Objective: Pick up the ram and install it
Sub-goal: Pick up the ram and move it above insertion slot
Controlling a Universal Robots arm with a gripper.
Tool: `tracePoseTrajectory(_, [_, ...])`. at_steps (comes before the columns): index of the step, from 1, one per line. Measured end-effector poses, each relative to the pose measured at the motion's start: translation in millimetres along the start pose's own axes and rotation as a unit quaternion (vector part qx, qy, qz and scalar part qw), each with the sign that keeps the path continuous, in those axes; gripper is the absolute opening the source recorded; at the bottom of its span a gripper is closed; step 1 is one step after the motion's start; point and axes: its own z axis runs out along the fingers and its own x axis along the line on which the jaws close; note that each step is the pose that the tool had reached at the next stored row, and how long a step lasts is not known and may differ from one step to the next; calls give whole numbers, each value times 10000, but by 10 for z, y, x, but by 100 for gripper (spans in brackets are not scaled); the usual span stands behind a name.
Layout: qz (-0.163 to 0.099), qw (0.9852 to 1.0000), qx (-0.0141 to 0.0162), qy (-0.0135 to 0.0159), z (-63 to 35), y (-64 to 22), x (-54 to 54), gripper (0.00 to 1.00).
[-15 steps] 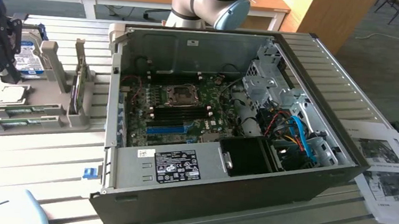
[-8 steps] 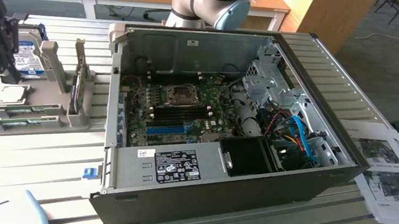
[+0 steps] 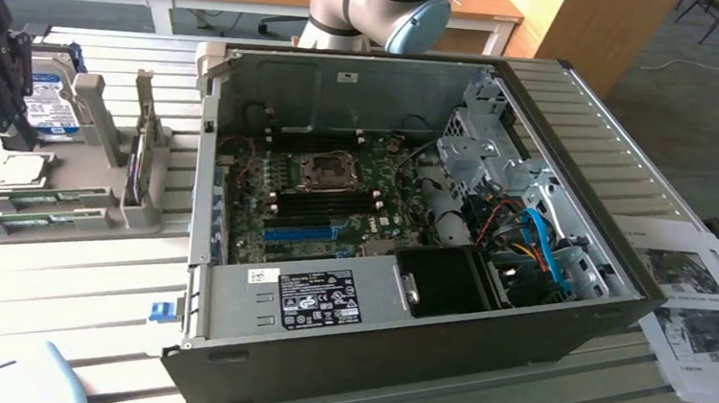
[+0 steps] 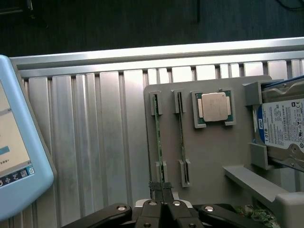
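The step in hand is judged to be the pick-up, since nothing is held. The black two-fingered gripper [image 4: 161,187] is seen with its fingertips pressed together, hanging just over one end of the ram [image 4: 158,137], a long, thin green circuit-board stick stood on edge in the slotted clips of a flat grey plastic fixture plate [image 4: 213,156]. Whether the tips touch the stick cannot be told. A second green stick of the same kind [image 4: 180,137] is held in the neighbouring clips, just beside the first, and a square silver-capped processor chip [image 4: 213,108] is seated further along the plate. In the exterior view the plate is found at nine o'clock from the open black computer case [image 3: 386,358], well apart from the black memory slots [image 3: 334,199] lying at six o'clock of the processor socket [image 3: 327,168]. For a good pick, the jaws would have to be spread first and lowered astride the stick's thin edge near mid-length rather than at its end, so that it is not tilted. The flat faces should be pinched squarely, the neighbouring stick left untouched, and the ram drawn straight out of its clips.
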Motion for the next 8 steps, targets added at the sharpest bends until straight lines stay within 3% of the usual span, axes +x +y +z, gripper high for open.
tracePoseTrajectory(6, [0, 10000, 0, 0, 0, 0, 0, 9])
tracePoseTrajectory(8, [1, 10000, -13, 0, 2, -4, -1, 9])
